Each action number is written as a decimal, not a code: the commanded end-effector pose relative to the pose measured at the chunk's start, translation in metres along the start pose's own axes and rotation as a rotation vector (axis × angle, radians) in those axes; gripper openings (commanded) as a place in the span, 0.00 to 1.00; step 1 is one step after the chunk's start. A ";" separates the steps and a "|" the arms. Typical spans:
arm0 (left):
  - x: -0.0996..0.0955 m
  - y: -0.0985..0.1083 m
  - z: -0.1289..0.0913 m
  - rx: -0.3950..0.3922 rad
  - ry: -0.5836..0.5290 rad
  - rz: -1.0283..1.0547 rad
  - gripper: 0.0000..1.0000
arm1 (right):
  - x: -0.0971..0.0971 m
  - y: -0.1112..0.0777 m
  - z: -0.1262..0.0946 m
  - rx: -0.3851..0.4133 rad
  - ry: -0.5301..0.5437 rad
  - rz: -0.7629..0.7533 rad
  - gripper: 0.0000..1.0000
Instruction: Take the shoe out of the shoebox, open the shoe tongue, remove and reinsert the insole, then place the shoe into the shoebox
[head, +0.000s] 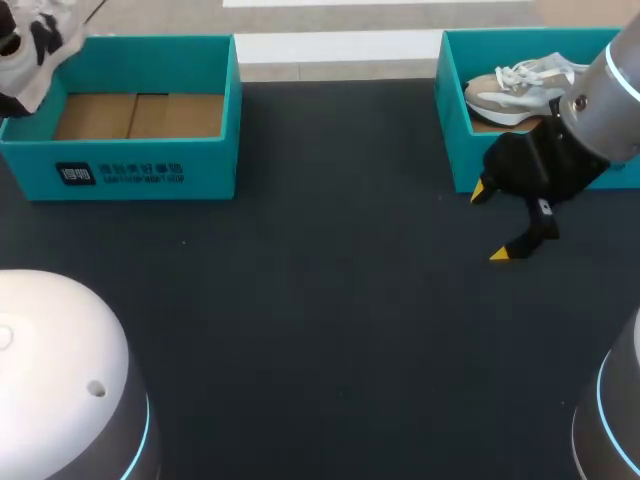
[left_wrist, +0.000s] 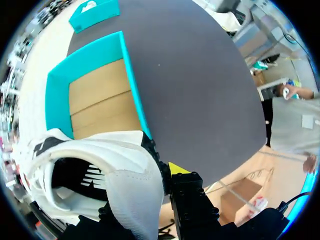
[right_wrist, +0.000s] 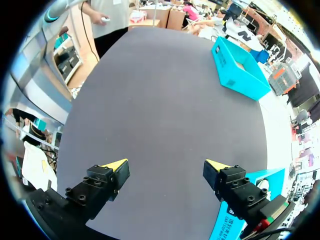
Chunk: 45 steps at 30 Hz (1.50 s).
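From the head view, the white shoe (head: 30, 45) with black patches hangs in the upper left corner of the frame, above the far left end of the left shoebox (head: 130, 170), whose brown cardboard floor lies bare. That view cuts off whatever holds it. The left wrist view fills the gap: the left gripper (left_wrist: 167, 175) has the shoe by its collar, one yellow fingertip (left_wrist: 176, 168) pressed against the outside. The other finger is hidden by the shoe, so it seems to be pinching the collar from within. The same open box sits below the shoe.

At the upper right of the head view stands the right shoebox (head: 455, 120), with a beige shoe (head: 520, 85) with white laces lying inside. The right gripper (head: 492, 222) hovers just in front of its near wall, over the dark table (head: 320, 300), its fingers spread wide and holding nothing. The right wrist view confirms the gap, bare tabletop showing between the two yellow tips, with the corner of that teal box beside one finger and the other box far ahead
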<state>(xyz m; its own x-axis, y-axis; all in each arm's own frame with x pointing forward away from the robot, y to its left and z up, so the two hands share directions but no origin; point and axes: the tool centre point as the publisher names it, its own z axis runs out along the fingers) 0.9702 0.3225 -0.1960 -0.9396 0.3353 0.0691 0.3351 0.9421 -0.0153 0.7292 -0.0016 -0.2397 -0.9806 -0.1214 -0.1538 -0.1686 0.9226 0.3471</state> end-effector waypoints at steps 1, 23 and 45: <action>-0.007 0.010 -0.003 -0.165 0.004 0.751 0.00 | 0.000 0.000 0.001 0.004 -0.001 0.001 1.00; -0.006 0.038 -0.018 -0.225 0.021 1.539 0.00 | 0.000 0.000 0.001 0.004 -0.001 0.001 1.00; -0.031 0.023 -0.012 -0.209 0.033 1.409 0.00 | 0.000 0.000 0.001 0.004 -0.001 0.001 1.00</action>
<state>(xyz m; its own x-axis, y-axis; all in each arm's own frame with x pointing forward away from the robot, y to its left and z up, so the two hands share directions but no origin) 1.0060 0.3330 -0.1857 0.1890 0.9705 0.1499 0.9784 -0.1992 0.0559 0.7293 -0.0017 -0.2398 -0.9806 -0.1212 -0.1538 -0.1685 0.9226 0.3471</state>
